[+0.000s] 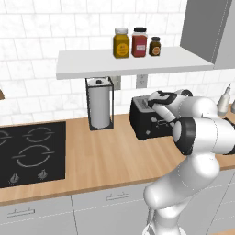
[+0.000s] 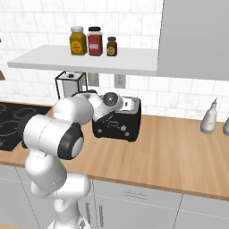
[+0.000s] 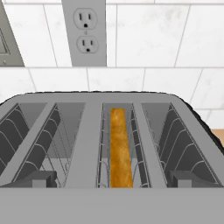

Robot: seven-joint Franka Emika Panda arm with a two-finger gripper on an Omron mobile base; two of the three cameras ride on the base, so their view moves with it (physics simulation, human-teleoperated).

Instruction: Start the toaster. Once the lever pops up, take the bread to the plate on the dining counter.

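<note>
Black boxy toaster [image 3: 109, 144], tan bread [image 3: 120, 148] upright in one slot, pincer [image 3: 112, 181] spread wide above.

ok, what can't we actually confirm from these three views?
- Toaster lever position: left base view, the arm covers the toaster's right end; too small in the right base view.
- Bread: hand view shows just its top edge; the slot hides the rest.
- End effector jaws: both base views, hidden by the wrist.

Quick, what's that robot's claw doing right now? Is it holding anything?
Gripper: open, holding nothing, poised just above the toaster, where the bread sits in a slot.
</note>
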